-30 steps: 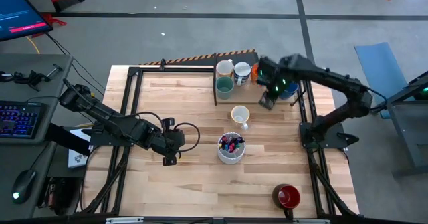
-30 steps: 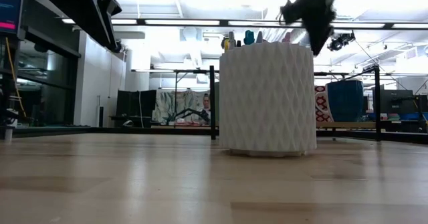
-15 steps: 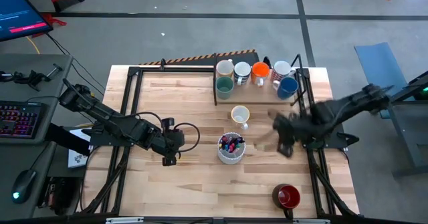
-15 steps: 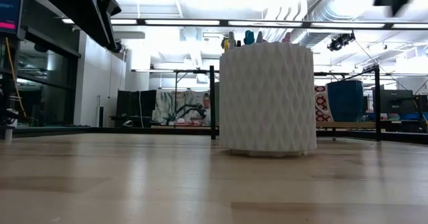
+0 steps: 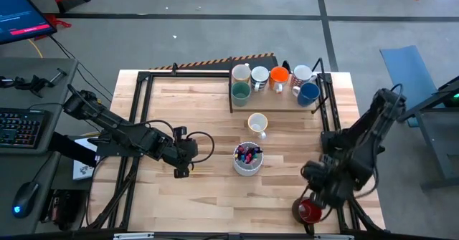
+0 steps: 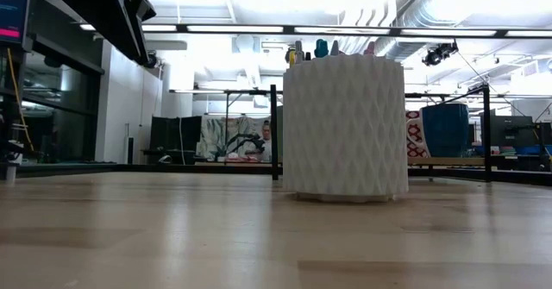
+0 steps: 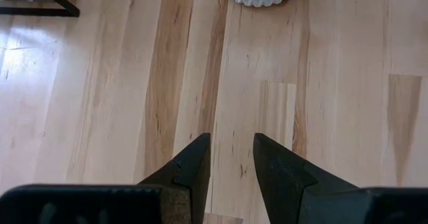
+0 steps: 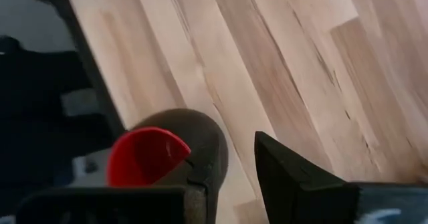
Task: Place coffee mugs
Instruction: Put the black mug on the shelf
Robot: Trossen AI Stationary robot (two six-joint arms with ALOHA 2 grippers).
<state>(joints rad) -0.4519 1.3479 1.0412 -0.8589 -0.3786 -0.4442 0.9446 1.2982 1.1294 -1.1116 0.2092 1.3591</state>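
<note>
Six mugs stand in a cluster at the table's far edge: cream (image 5: 242, 72), white (image 5: 259, 76), orange (image 5: 279, 75), grey-white (image 5: 302, 74), teal green (image 5: 241, 92) and blue (image 5: 308, 92). The pale yellow mug (image 5: 257, 123) stands alone mid-table. The dark red mug (image 5: 309, 212) stands on its base near the near right corner. My right gripper (image 5: 316, 194) hovers just above it, open. In the right wrist view the dark red mug (image 8: 144, 156) shows beside and partly behind one finger (image 8: 200, 177). My left gripper (image 7: 231, 156) waits over bare wood left of centre, narrowly open.
A white ribbed cup of coloured pens (image 5: 247, 158) stands mid-table, large in the low view (image 6: 345, 125), where the blue mug (image 6: 446, 129) shows behind it. Black frame rails (image 5: 328, 118) border the table's sides. Bare wood lies between the pen cup and the near edge.
My right arm has swung fast from the mug cluster at the far edge along the table's right side toward the near edge, and has come down over the dark red mug. The orange, grey-white and blue mugs, which it hid before, now show. My left arm has kept still.
</note>
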